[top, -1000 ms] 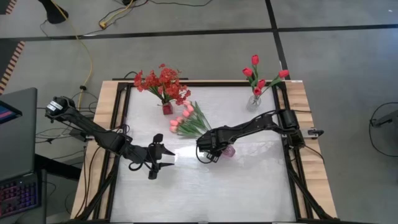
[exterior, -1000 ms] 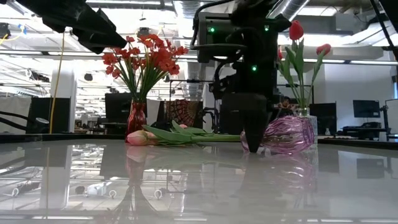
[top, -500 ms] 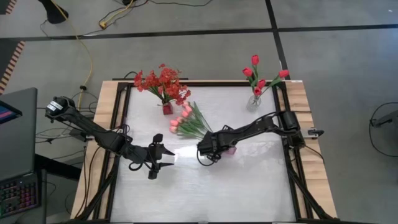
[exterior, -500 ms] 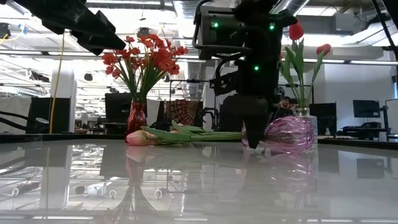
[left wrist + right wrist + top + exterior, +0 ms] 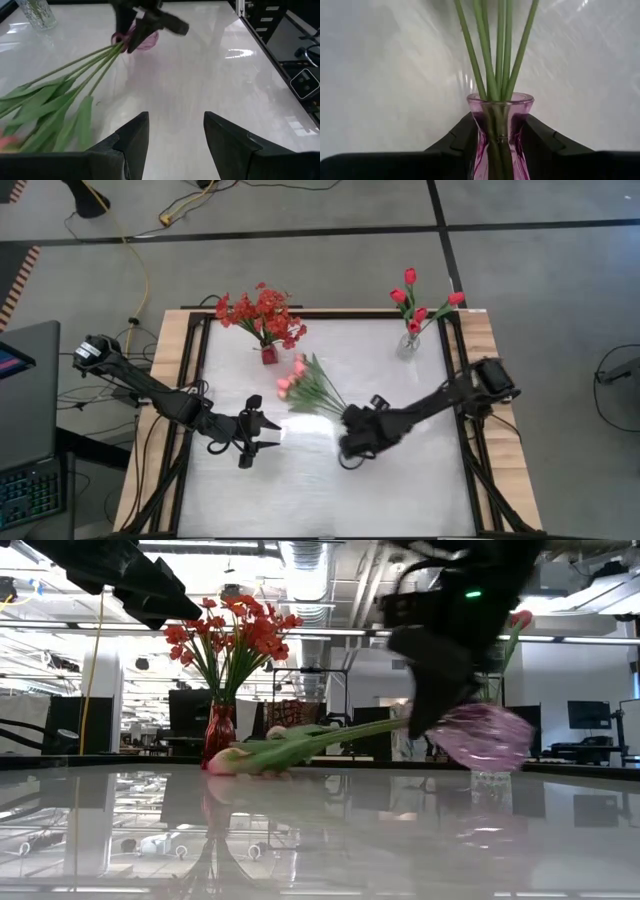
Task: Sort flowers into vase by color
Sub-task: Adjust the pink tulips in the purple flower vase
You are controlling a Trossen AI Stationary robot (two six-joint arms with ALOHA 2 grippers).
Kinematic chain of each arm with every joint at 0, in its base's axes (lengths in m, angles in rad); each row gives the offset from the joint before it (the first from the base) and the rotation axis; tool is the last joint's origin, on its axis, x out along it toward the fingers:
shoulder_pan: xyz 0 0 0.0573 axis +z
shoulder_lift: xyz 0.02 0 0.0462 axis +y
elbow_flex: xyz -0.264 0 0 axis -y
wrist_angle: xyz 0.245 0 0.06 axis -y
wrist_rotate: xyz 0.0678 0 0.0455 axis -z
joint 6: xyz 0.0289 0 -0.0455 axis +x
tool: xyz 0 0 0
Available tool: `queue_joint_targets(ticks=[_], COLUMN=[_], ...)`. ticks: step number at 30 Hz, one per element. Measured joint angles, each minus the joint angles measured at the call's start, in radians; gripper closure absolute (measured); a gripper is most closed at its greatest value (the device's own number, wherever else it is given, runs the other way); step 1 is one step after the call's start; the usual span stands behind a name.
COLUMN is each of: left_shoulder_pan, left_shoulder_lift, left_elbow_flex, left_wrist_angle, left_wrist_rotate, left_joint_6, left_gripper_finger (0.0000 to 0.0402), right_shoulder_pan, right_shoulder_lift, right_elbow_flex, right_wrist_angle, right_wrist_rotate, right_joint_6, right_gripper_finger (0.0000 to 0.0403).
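A purple glass vase (image 5: 482,736) holds a bunch of pink tulips (image 5: 303,385) on long green stems. My right gripper (image 5: 352,442) is shut on it near the table's middle; in the high view the gripper hides the vase. The vase is off the table and tilted, and the tulip heads (image 5: 226,759) lie low at the table top. My left gripper (image 5: 277,434) waits open to the left of the bunch, touching nothing. Red blossom sprays stand in a small red vase (image 5: 266,354). Red tulips stand in a clear vase (image 5: 409,343). My right gripper pinches the purple vase at its narrow neck (image 5: 500,114), just below the rim, one finger (image 5: 461,136) on each side. The vase is lifted clear of the table and tipped over, mouth toward the table's left. The stems (image 5: 492,55) run out of the mouth, away from the fingers.
The red vase stands at the far left of the table, the clear vase at the far right corner. Wooden rails (image 5: 492,395) edge the table's left and right sides. The near half of the white table top (image 5: 400,495) is bare.
My right gripper has moved toward the table's near edge and a little right, raising the purple vase off the table and tipping it. The tulip bunch has been drawn along with it, stems lifted at the vase end, heads staying low.
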Motion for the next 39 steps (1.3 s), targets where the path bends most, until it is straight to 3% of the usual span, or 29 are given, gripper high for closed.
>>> queue_joint_targets(ticks=[6, 11, 21, 30, 39], left_shoulder_pan=[0.0, 0.0, 0.0, 0.001, 0.001], left_shoulder_lift=[0.0, 0.0, 0.0, 0.0, 0.0], left_elbow_flex=[0.0, 0.0, 0.0, 0.0, 0.0], left_wrist_angle=[0.008, 0.027, 0.028, 0.044, 0.072], left_wrist_rotate=[-0.002, -0.004, -0.007, -0.018, -0.026], left_joint_6=[0.0, 0.001, -0.008, -0.008, 0.02], left_gripper_finger=[0.0223, 0.0223, 0.0223, 0.0223, 0.0223], right_shoulder_pan=[0.115, 0.197, 0.331, 0.456, 0.459], right_shoulder_lift=[-0.16, -0.24, -0.296, -0.295, -0.27], right_elbow_flex=[-0.265, -0.378, -0.393, -0.393, -0.393], right_wrist_angle=[0.338, 0.516, 0.521, 0.521, 0.514], right_wrist_rotate=[0.183, 0.353, 0.605, 0.965, 0.982], right_joint_6=[0.068, 0.046, 0.038, 0.072, 0.065], right_gripper_finger=[0.0258, 0.0258, 0.0258, 0.0251, 0.0258])
